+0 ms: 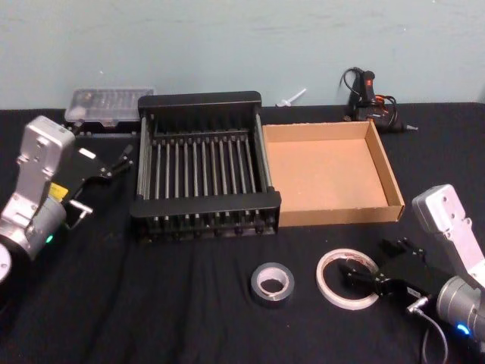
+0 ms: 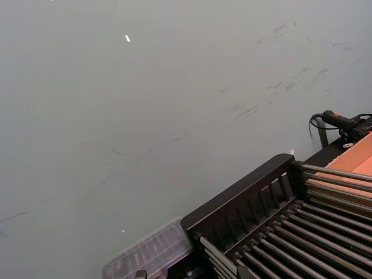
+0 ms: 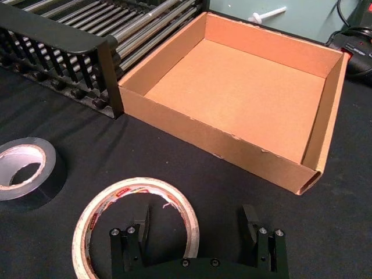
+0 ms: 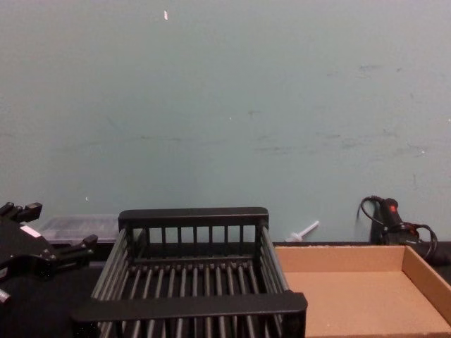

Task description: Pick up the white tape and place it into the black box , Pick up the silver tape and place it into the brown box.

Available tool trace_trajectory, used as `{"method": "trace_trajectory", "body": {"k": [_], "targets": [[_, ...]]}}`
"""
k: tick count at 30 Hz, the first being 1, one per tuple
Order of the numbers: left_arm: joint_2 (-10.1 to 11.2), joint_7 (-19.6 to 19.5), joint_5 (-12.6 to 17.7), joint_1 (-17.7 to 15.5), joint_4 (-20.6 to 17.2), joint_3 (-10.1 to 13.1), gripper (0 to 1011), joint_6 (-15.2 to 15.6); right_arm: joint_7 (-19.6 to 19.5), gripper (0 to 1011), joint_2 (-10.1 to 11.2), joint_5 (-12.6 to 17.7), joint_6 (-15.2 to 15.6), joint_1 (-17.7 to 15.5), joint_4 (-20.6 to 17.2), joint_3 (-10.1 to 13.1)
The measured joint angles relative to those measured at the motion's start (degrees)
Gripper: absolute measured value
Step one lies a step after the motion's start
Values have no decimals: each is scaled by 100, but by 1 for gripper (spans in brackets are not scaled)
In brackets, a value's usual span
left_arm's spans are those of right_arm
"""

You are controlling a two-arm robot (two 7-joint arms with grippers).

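Note:
The white tape [image 1: 346, 279] lies flat on the black cloth in front of the brown box [image 1: 337, 214]. My right gripper [image 1: 371, 260] is open and low over the ring. In the right wrist view the right gripper [image 3: 196, 224] has one finger inside the white tape [image 3: 99, 209] and the other outside it. The silver tape [image 1: 271, 283] lies just left of the white tape, also seen as the silver tape [image 3: 35, 174]. The black box [image 1: 201, 99] stands left of the brown box, touching it. My left gripper [image 1: 107, 180] hangs open beside the black box's left wall.
A clear plastic case [image 1: 106, 104] sits behind the black box at the back left. A glue gun [image 1: 367, 91] with its cable lies behind the brown box, and a small white object [image 1: 292, 98] is near the wall. Open cloth lies in front of the black box.

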Motion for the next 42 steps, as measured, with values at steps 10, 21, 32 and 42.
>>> {"method": "trace_trajectory", "body": {"k": [10,21,32,42], "targets": [[0,0,0,0,0,0,1001,0,97,1002,-93,-102,46,-33,10,61],[0,0,0,0,0,0,1001,0,110,1002,-129,-166,57,-57,4,91],[0,0,0,0,0,0,1001,0,108,903,-121,-152,54,-52,-2,84],[0,0,0,0,0,0,1001,0,105,605,-116,-144,51,-49,-4,78]]}}
